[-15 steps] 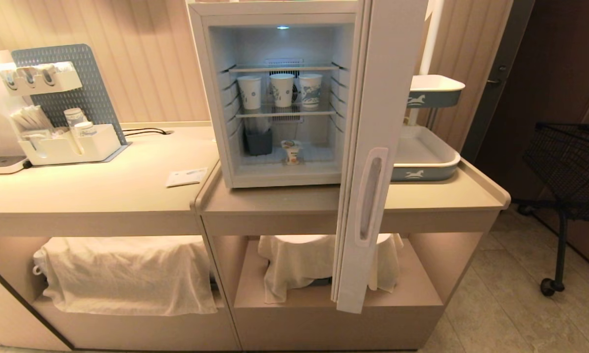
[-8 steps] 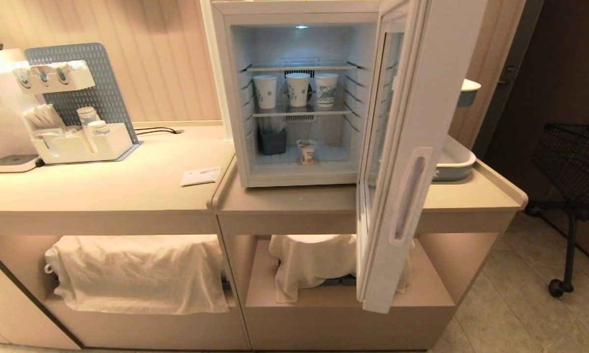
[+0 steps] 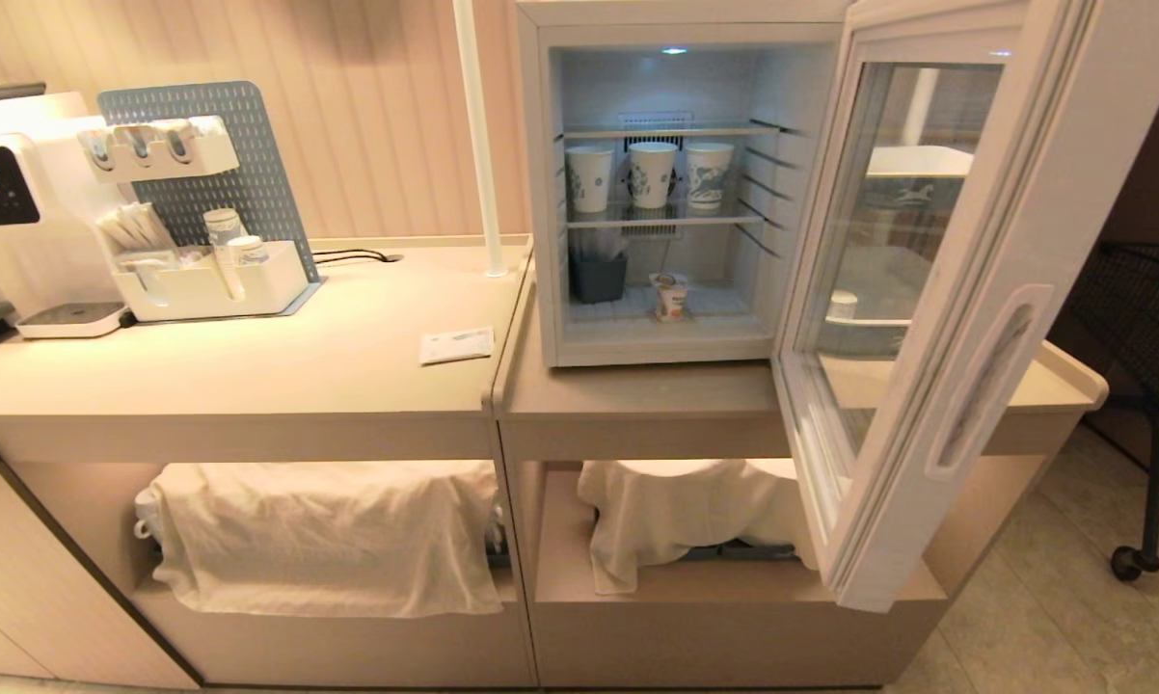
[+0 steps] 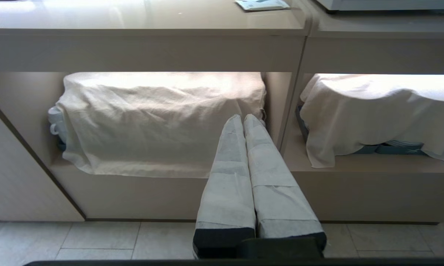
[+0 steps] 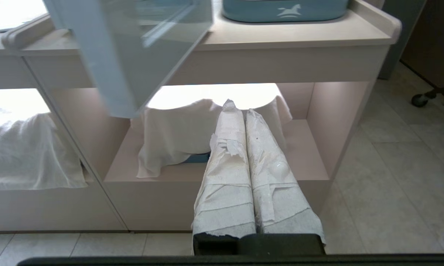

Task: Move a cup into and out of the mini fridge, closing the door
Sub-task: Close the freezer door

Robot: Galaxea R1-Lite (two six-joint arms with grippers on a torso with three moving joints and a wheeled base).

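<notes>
The white mini fridge (image 3: pixel 544 193) stands on the right-hand counter with its door (image 3: pixel 1013 289) swung wide open toward me on the right. The small cup (image 3: pixel 670 295) with the orange label sits upright on the fridge floor, under the wire shelf. Neither arm shows in the head view. My left gripper (image 4: pixel 243 117) is shut and empty, low before the counter's lower shelf, pointing at a cloth-covered pile. My right gripper (image 5: pixel 236 105) is shut and empty too, low in front of the shelf under the fridge; the door's lower corner (image 5: pixel 118 88) hangs above and left of it.
Three taller paper cups (image 3: pixel 651 174) stand on the fridge's wire shelf, a dark bin (image 3: pixel 597 278) below. A white organiser (image 3: pixel 203 280), a water dispenser (image 3: pixel 11 222) and a card (image 3: pixel 456 345) are on the left counter. Cloths (image 3: pixel 324 530) cover the lower shelves. A wheeled black cart (image 3: pixel 1144 386) stands right.
The whole scene has slid to the right in the head view, so the camera has moved. The door now shows its glass window instead of its edge. Both grippers stay shut.
</notes>
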